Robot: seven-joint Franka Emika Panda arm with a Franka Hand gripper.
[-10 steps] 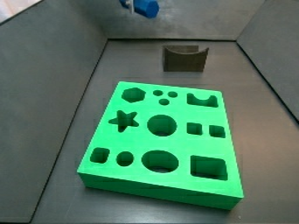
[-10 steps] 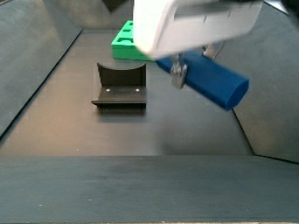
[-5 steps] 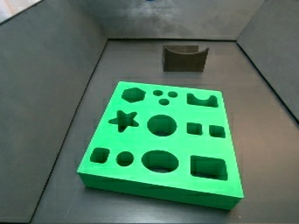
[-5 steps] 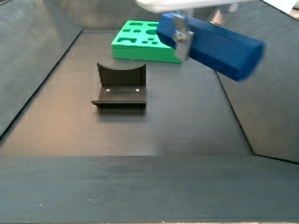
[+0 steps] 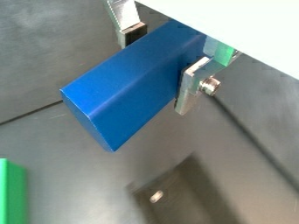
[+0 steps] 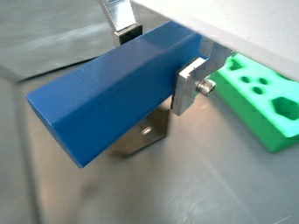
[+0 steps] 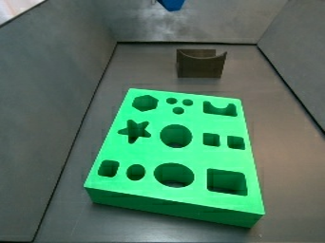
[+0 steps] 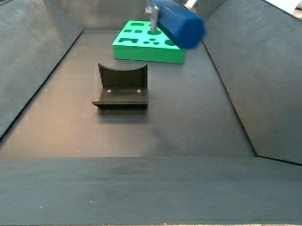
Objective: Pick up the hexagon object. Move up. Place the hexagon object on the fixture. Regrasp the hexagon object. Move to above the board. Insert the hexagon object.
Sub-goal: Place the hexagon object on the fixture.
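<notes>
I'm gripping the blue hexagon object (image 5: 128, 83) tight in my pincer (image 5: 162, 54), hanging high above the floor, so pickup's done, with the fixture (image 8: 122, 86) drop, regrasp and green board (image 7: 181, 152) insert left.

The tool (image 6: 158, 51) holds the hexagon object (image 6: 111, 101) above the fixture (image 8: 120, 86).

Robotics test cell. My gripper (image 6: 158, 57) hangs high inside bare grey walls. Fixture (image 8: 120, 86) and green board (image 7: 180, 153) sit on the dark floor.
</notes>
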